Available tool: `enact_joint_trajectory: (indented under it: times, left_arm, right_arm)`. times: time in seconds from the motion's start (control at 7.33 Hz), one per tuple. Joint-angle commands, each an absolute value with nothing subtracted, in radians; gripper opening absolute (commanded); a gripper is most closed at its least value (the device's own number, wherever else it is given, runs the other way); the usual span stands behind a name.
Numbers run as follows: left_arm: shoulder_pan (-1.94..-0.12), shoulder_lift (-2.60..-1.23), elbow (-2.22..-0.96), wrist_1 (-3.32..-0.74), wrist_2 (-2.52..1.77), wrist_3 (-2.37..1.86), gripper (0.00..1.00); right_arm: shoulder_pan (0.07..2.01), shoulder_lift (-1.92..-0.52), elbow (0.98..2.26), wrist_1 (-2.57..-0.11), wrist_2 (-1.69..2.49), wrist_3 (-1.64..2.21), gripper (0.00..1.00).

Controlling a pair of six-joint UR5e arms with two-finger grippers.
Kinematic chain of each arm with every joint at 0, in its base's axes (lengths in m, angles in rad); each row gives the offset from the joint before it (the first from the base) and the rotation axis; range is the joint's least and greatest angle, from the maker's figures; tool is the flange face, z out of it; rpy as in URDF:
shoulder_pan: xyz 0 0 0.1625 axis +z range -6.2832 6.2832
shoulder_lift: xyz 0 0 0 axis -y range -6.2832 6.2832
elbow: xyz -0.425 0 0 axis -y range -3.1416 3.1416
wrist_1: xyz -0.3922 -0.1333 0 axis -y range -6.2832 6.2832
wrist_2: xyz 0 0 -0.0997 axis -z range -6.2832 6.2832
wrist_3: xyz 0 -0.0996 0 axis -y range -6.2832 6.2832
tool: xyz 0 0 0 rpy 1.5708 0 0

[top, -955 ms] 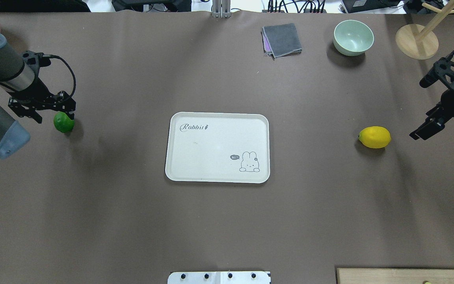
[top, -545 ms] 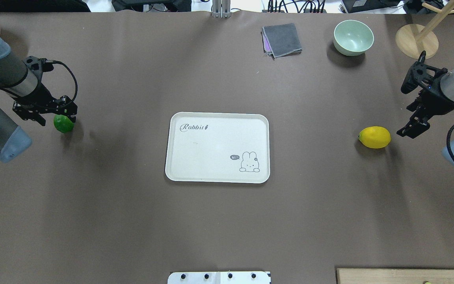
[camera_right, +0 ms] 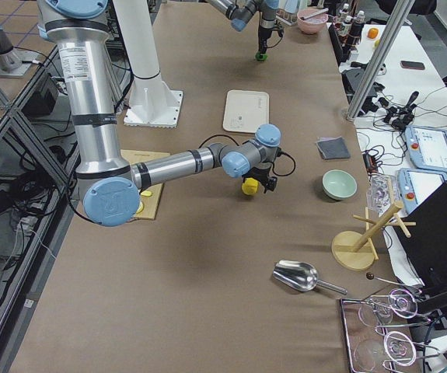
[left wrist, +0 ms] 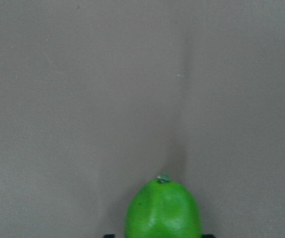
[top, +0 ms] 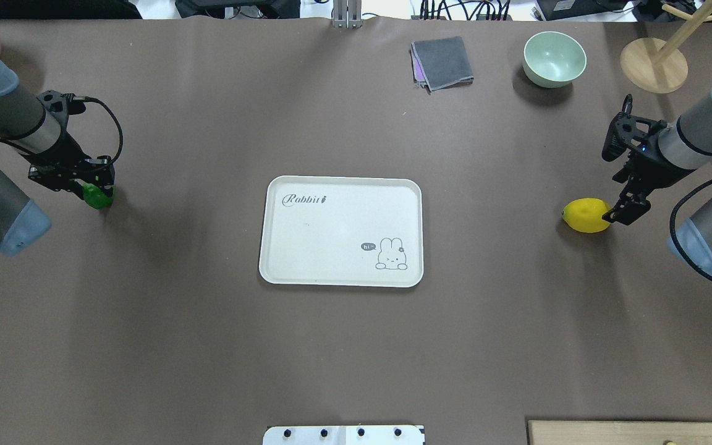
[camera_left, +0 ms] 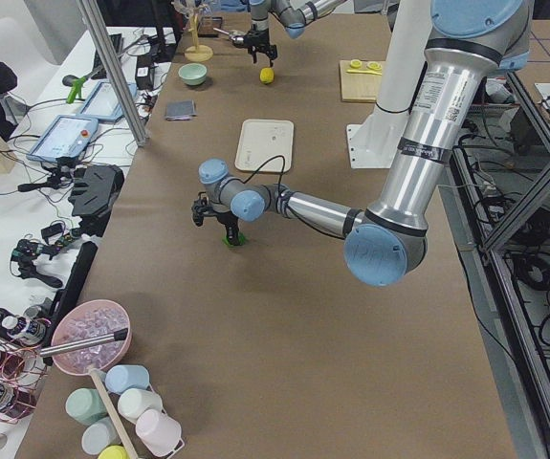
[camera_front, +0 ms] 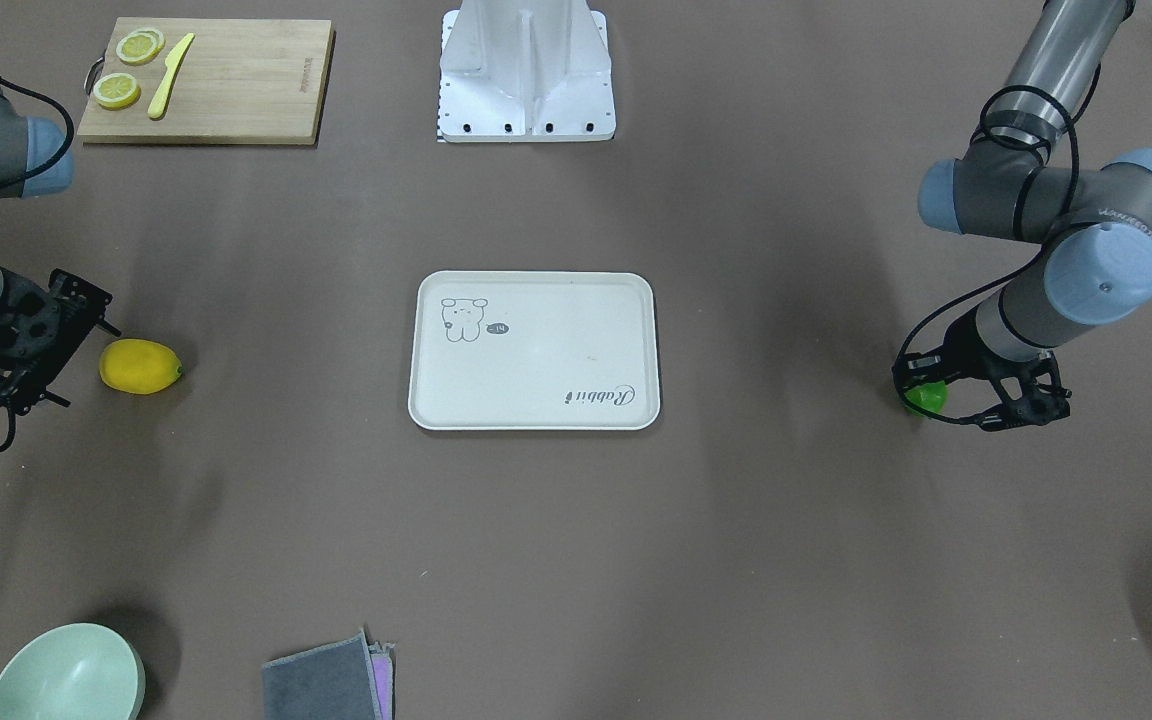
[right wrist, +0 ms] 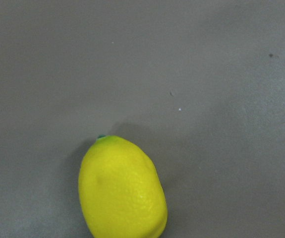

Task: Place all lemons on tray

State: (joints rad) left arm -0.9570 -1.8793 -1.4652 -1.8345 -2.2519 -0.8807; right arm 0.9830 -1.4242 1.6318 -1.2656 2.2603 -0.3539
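While neither fruit is on the tray (top: 340,180) yet, stage: pick-up on both sides, nothing lifted.
Left gripper (top: 97,187): low over the green lemon, jaws spread to either side of it. The left wrist view shows a sliver of gap on one flank, so no firm hold is evident.
Green lemon (top: 97,197): on the table (top: 356,358), well left of the tray, stem tip pointing away from the wrist camera.
Risk, left: glossy oval skin. An uneven squeeze could pop the fruit forward out of the jaws, and a shallow bite could let it drop on the lift.
Tray: centre of the table, bare, with a low rim.
Risk, tray: a fruit released from height, or set down on its rounded side, could roll over the low rim. Two grippers arriving together could foul each other. A knock to the rim could slide the tray.
Yellow lemon (top: 586,215): on the table, well right of the tray, long axis running across the overhead view.
Right gripper (top: 620,210): just beside the lemon's outer end, not over it. Nothing of its jaws shows in its wrist view, so I read it as spread wide and holding nothing.
Risk, right: the lemon sits low and left of centre in the right wrist view. Descending without re-centring could land a jaw on the fruit and send it rolling away.
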Motion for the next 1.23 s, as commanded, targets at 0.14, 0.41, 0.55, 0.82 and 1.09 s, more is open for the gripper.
enact_joint_trajectory:
  times: [0.14,0.41,0.55,0.82,1.09]
  left_arm:
    - [-1.014,-1.865,-1.544,-1.789,-2.348,-0.873,0.0]
    - [-1.081,-1.865,-1.729,-1.523,-2.37,-0.788,0.0]
    - [-1.091,-1.896,-1.793,-1.338,-2.37,-0.719,0.0]
    - [-1.094,-2.024,-1.816,-1.183,-2.365,-0.729,0.0]
    - [-1.057,-2.129,-1.786,-1.154,-2.365,-0.82,0.0]
  right_arm:
    - [0.959,-1.401,1.621,-1.264,2.272,-0.354,0.99]
    - [0.95,-1.391,1.615,-1.266,2.27,-0.354,0.99]
    - [0.948,-1.385,1.603,-1.264,2.272,-0.354,0.99]
    - [0.936,-1.365,1.572,-1.264,2.269,-0.356,0.99]
    - [0.931,-1.362,1.568,-1.264,2.27,-0.403,0.99]
